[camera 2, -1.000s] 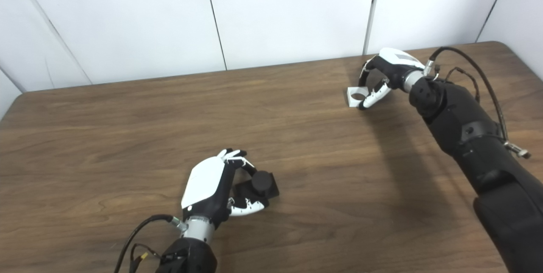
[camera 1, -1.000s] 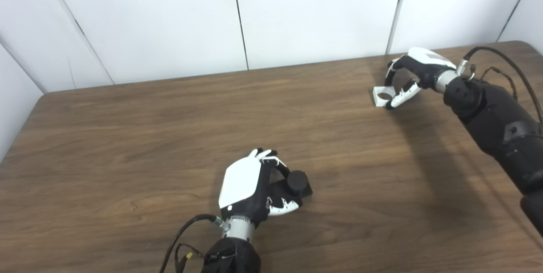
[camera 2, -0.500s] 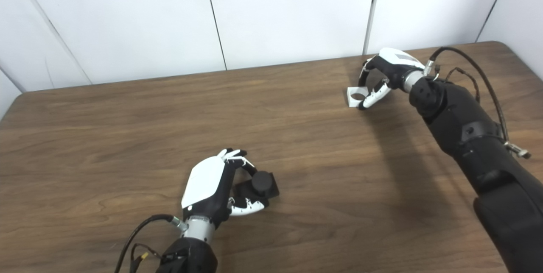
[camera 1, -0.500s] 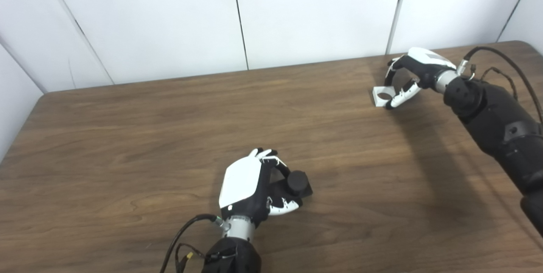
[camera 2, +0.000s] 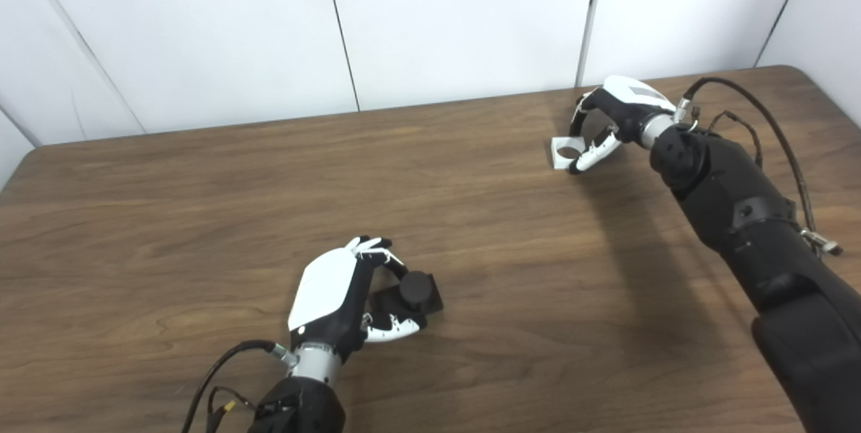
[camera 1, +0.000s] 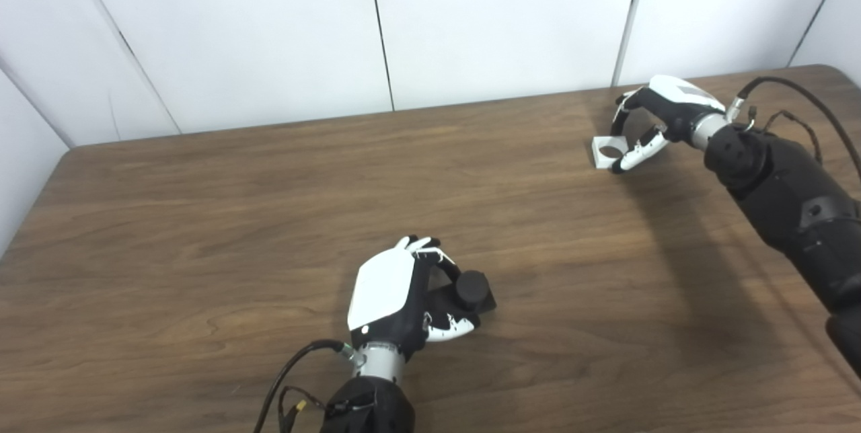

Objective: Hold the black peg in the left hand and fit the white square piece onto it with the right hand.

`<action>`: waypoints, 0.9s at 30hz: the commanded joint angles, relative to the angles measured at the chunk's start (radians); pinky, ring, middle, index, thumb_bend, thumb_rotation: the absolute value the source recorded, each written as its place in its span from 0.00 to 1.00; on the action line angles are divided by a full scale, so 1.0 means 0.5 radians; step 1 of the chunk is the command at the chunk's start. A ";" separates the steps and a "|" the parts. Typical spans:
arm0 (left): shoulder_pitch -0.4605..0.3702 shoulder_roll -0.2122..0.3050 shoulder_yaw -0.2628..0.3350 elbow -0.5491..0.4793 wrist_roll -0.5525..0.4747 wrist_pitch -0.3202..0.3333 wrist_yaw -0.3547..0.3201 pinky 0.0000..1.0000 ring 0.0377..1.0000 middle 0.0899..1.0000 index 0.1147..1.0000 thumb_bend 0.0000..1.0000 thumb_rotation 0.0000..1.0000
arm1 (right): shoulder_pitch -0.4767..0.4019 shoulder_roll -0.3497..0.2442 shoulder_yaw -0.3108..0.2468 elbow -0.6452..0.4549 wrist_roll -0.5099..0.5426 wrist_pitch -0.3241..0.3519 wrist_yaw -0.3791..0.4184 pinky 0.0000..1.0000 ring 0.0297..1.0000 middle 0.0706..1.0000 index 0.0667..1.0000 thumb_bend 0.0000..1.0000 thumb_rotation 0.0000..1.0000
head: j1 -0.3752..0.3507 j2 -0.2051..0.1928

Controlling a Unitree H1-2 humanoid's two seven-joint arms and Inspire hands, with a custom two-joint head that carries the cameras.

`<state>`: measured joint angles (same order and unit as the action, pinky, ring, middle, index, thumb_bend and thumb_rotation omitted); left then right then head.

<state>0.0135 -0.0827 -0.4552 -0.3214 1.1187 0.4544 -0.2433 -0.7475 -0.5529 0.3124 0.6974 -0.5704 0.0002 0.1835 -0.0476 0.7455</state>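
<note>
On the wooden table (camera 1: 202,218), right hand (camera 1: 656,113) fingers (camera 1: 622,110) pinch the white square piece (camera 1: 607,150) (left hand (camera 1: 397,292) grips black peg (camera 1: 471,288)).

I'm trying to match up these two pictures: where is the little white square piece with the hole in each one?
Left eye view: the white square piece lies upper right on the table, at the right hand.
Right eye view: the same piece sits a bit further left in the picture, right of centre.
Shared landmark: the black peg in the left hand, lower middle in both.
</note>
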 commanded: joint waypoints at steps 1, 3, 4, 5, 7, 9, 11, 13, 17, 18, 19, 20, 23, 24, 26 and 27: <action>0.016 -0.012 -0.033 0.041 -0.008 0.007 -0.061 0.83 0.93 0.85 0.42 0.50 0.08 | -0.052 -0.037 -0.018 -0.011 0.002 -0.044 -0.045 0.86 0.95 0.87 0.45 0.52 0.14 | -0.001 0.001; 0.011 -0.002 -0.037 0.043 -0.002 0.002 -0.062 0.83 0.93 0.85 0.42 0.50 0.08 | -0.048 -0.037 -0.019 -0.006 0.006 -0.055 -0.051 0.86 0.94 0.86 0.45 0.52 0.14 | -0.001 -0.003; 0.013 -0.003 -0.033 0.042 -0.013 0.002 -0.062 0.83 0.93 0.85 0.42 0.50 0.08 | -0.038 -0.037 -0.028 -0.023 0.014 -0.045 -0.047 0.86 0.94 0.86 0.45 0.52 0.14 | -0.001 -0.003; 0.015 -0.004 -0.029 0.040 -0.024 0.002 -0.061 0.84 0.94 0.85 0.42 0.50 0.08 | -0.029 -0.037 -0.034 -0.041 0.019 -0.034 -0.041 0.88 0.95 0.86 0.45 0.52 0.14 | -0.007 -0.003; 0.017 -0.005 -0.024 0.038 -0.036 0.004 -0.063 0.84 0.94 0.85 0.42 0.50 0.08 | -0.017 -0.040 -0.046 -0.068 0.030 -0.023 -0.033 0.89 0.95 0.86 0.45 0.52 0.14 | -0.007 -0.003; 0.018 -0.006 -0.023 0.039 -0.036 0.007 -0.061 0.83 0.94 0.85 0.42 0.50 0.08 | -0.003 -0.050 -0.066 -0.098 0.055 -0.047 -0.028 0.90 0.95 0.87 0.45 0.52 0.14 | -0.007 -0.003; 0.018 -0.011 -0.022 0.042 -0.038 0.009 -0.056 0.83 0.94 0.85 0.42 0.50 0.08 | 0.017 -0.062 -0.088 -0.163 0.080 -0.033 -0.004 0.91 0.95 0.88 0.45 0.52 0.14 | -0.007 -0.003; 0.017 -0.014 -0.019 0.048 -0.038 0.012 -0.057 0.83 0.94 0.85 0.42 0.50 0.08 | 0.038 -0.068 -0.113 -0.238 0.105 -0.002 0.023 0.87 0.95 0.88 0.45 0.52 0.14 | -0.016 -0.011; 0.011 -0.008 -0.023 0.058 -0.033 0.009 -0.060 0.82 0.94 0.86 0.42 0.50 0.08 | 0.062 -0.084 -0.129 -0.329 0.115 -0.001 0.058 0.85 0.94 0.88 0.45 0.52 0.14 | -0.015 -0.015; 0.010 -0.009 -0.023 0.061 -0.034 0.008 -0.056 0.82 0.94 0.85 0.42 0.50 0.08 | 0.074 -0.093 -0.133 -0.371 0.118 0.003 0.071 0.85 0.95 0.88 0.45 0.52 0.14 | -0.015 -0.015; 0.009 -0.009 -0.022 0.063 -0.037 0.006 -0.052 0.83 0.94 0.85 0.42 0.50 0.08 | 0.086 -0.100 -0.138 -0.412 0.122 0.003 0.081 0.86 0.95 0.88 0.45 0.52 0.14 | -0.014 -0.021; 0.009 -0.008 -0.022 0.065 -0.039 0.004 -0.048 0.83 0.94 0.85 0.42 0.50 0.08 | 0.096 -0.105 -0.143 -0.442 0.124 0.004 0.089 0.86 0.95 0.88 0.45 0.52 0.14 | -0.014 -0.021; 0.014 -0.014 -0.014 0.060 -0.050 0.011 -0.055 0.84 0.95 0.86 0.42 0.50 0.08 | 0.129 -0.120 -0.163 -0.540 0.134 0.007 0.113 0.88 0.95 0.88 0.45 0.52 0.14 | -0.016 -0.021; 0.015 -0.015 -0.012 0.056 -0.053 0.013 -0.060 0.84 0.95 0.86 0.42 0.50 0.07 | 0.143 -0.127 -0.169 -0.580 0.138 0.007 0.123 0.89 0.96 0.88 0.45 0.52 0.14 | -0.016 -0.021; 0.014 -0.012 -0.013 0.054 -0.047 0.014 -0.063 0.82 0.95 0.86 0.42 0.50 0.08 | 0.169 -0.143 -0.179 -0.652 0.147 -0.010 0.138 0.90 0.96 0.88 0.45 0.52 0.14 | -0.016 -0.021; 0.012 -0.010 -0.014 0.057 -0.046 0.012 -0.058 0.81 0.95 0.86 0.42 0.50 0.08 | 0.183 -0.150 -0.184 -0.689 0.154 -0.019 0.149 0.90 0.96 0.88 0.45 0.52 0.14 | -0.016 -0.021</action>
<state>0.0129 -0.0821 -0.4534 -0.3184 1.1097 0.4540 -0.2412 -0.6304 -0.6000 0.2425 0.3977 -0.5064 0.0134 0.2605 -0.0552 0.7348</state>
